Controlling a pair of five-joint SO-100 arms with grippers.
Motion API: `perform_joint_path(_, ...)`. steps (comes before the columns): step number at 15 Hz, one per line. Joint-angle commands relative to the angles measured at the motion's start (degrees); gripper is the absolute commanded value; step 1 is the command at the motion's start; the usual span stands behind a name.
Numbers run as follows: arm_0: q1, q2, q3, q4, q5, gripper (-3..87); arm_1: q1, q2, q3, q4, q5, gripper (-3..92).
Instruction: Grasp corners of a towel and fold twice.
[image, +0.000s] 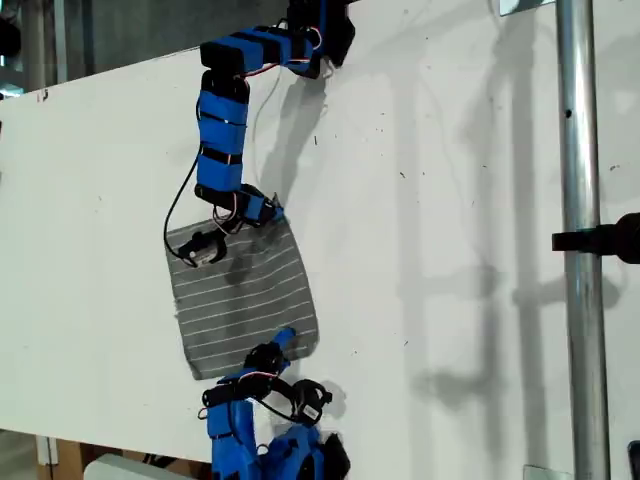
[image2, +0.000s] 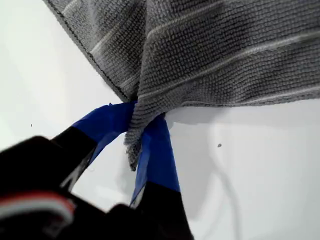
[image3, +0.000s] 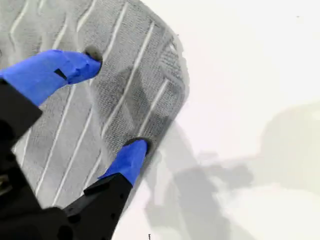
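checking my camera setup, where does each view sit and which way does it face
exterior view: overhead, looking down on white table, grey white-striped soft towel, and two blue arms.
first wrist view: on my first tool, facing its blue jaws shut on a towel corner.
second wrist view: on my second tool, facing open jaws over another corner.
shared: all show towel and table.

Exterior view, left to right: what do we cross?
Bare white table → grey striped towel, with an arm's hand at its upper and lower edges → bare table again → vertical metal pole.
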Motion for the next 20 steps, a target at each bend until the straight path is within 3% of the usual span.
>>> perform_joint_path(1,0.6,-9.5,-3.0,-1.3,-3.3,27.7,-0.8,6.4,0.0,-0.5,0.9,-0.2)
perform_joint_path(4,4.7,-25.2,-15.6,6.2,-6.5,20.5,-0.8,7.0,0.4,-0.5,0.9,-0.2)
perform_joint_path(5,6.9,-27.9,-19.0,7.5,-7.4,15.3,-0.6,7.2,0.7,-0.5,1.0,-0.2)
perform_joint_path(6,8.5,-28.5,-20.4,7.6,-7.8,0.2,-0.5,7.5,1.0,-0.6,1.0,-0.2)
perform_joint_path(7,10.5,-26.5,-20.3,7.0,-7.9,-2.8,-0.5,7.6,1.1,-0.7,1.0,-0.2)
perform_joint_path(14,14.6,-6.0,-18.5,14.1,-8.3,-2.8,-1.1,12.9,2.8,0.9,1.9,-0.2)
perform_joint_path(17,19.9,8.1,-16.8,15.9,-10.6,-2.8,-6.2,22.7,7.7,4.4,5.1,-0.2)
perform_joint_path(20,27.2,14.3,-16.3,16.3,-17.5,-2.8,-15.2,27.9,7.7,10.0,10.6,-0.2)
